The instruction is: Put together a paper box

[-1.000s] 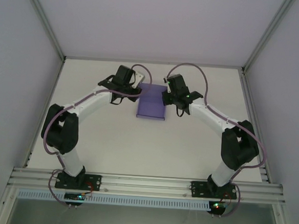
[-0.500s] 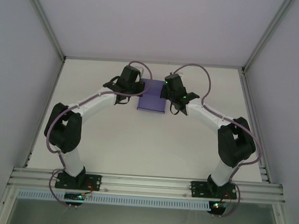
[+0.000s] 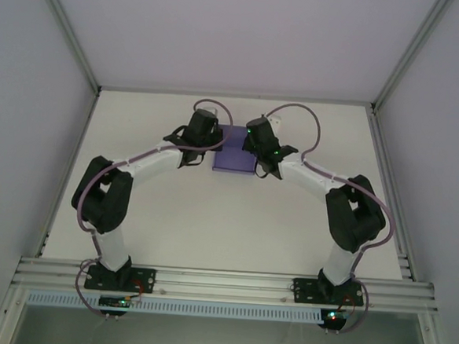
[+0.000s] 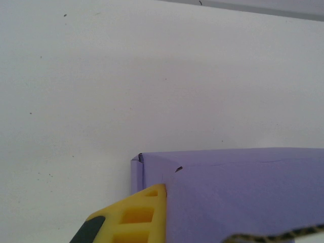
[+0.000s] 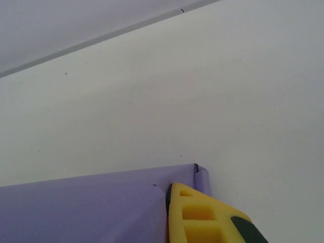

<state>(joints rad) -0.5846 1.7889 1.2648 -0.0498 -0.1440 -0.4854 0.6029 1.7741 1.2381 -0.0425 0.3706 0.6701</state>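
The paper box [image 3: 235, 160] is a lavender-purple flat rectangular box held up above the white table [image 3: 210, 218] towards the far middle. My left gripper [image 3: 215, 137] is at its far-left corner and my right gripper [image 3: 252, 140] at its far-right corner. In the left wrist view one yellow finger [image 4: 139, 215] presses the outside of the box's [image 4: 243, 192] end wall, and the card hides the other finger. The right wrist view mirrors this: a yellow finger [image 5: 195, 215] lies against the box's [image 5: 86, 207] right end wall by the folded corner. Both grippers [image 4: 168, 195] [image 5: 166, 196] are shut on the card.
White enclosure walls stand around the table, with aluminium posts [image 3: 73, 47] at the back corners. The table's back edge [image 3: 235, 97] lies a short way beyond the box. An aluminium rail [image 3: 222, 282] carries the arm bases at the near edge.
Both arms have reached farther back and closer together. The box has shifted a little towards the back wall and looks shorter from above.
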